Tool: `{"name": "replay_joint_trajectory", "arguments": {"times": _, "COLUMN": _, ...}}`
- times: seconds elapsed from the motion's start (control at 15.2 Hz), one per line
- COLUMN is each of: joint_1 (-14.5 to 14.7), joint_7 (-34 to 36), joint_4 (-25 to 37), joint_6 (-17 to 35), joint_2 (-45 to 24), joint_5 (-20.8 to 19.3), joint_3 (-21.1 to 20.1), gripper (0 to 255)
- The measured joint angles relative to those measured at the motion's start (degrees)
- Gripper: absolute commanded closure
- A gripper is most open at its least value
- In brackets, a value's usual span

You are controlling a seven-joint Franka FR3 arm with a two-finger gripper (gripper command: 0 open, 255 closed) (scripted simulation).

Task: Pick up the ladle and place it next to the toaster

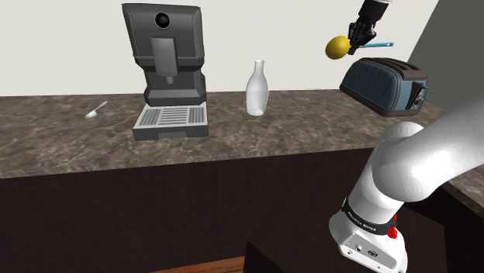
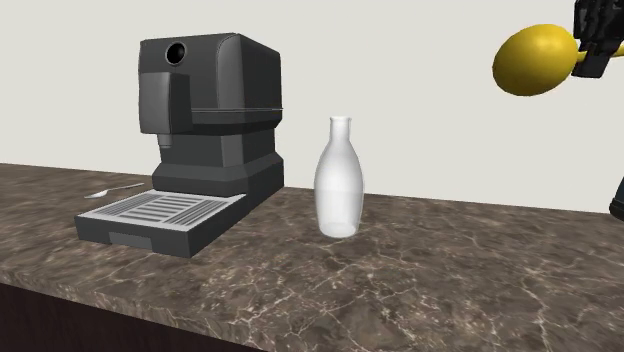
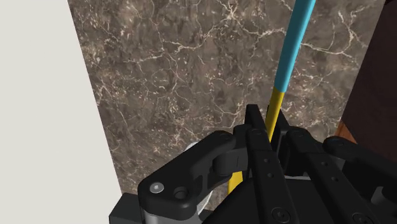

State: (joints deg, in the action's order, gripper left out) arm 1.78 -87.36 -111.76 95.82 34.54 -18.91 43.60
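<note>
The ladle has a yellow bowl (image 1: 337, 47) and a thin handle that runs from yellow into blue (image 1: 384, 45). It hangs in the air, high above the dark blue-grey toaster (image 1: 385, 85) at the counter's right end in the shoulder view. My black gripper (image 1: 363, 35) is shut on the handle just behind the bowl. The second exterior view has the ladle's yellow bowl (image 2: 535, 60) at upper right, with the gripper (image 2: 596, 48) at the frame edge. In the wrist view the gripper (image 3: 272, 130) clasps the ladle handle (image 3: 291, 51) over the counter far below.
A dark coffee machine (image 1: 167, 70) stands on the brown marble counter (image 1: 70, 147) against the pale wall. A white bottle (image 1: 257, 89) stands between it and the toaster. A small spoon (image 1: 96, 110) lies left of the machine. The counter's front edge drops to dark cabinets.
</note>
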Motion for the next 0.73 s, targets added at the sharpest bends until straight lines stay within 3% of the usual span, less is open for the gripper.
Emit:
{"name": "replay_joint_trajectory", "arguments": {"times": 0.26, "joint_1": 0.74, "joint_7": -6.01, "joint_4": 3.92, "joint_6": -0.57, "joint_2": -1.64, "joint_5": -0.37, "joint_3": 6.1, "gripper": 255}}
{"name": "replay_joint_trajectory", "arguments": {"times": 0.53, "joint_1": 3.73, "joint_7": -12.63, "joint_4": 9.99, "joint_6": -1.33, "joint_2": -5.0, "joint_5": 0.48, "joint_3": 14.43, "gripper": 255}}
{"name": "replay_joint_trajectory", "arguments": {"times": 0.73, "joint_1": 4.16, "joint_7": -14.15, "joint_4": 9.53, "joint_6": -0.06, "joint_2": -5.15, "joint_5": 0.2, "joint_3": 16.61, "gripper": 255}}
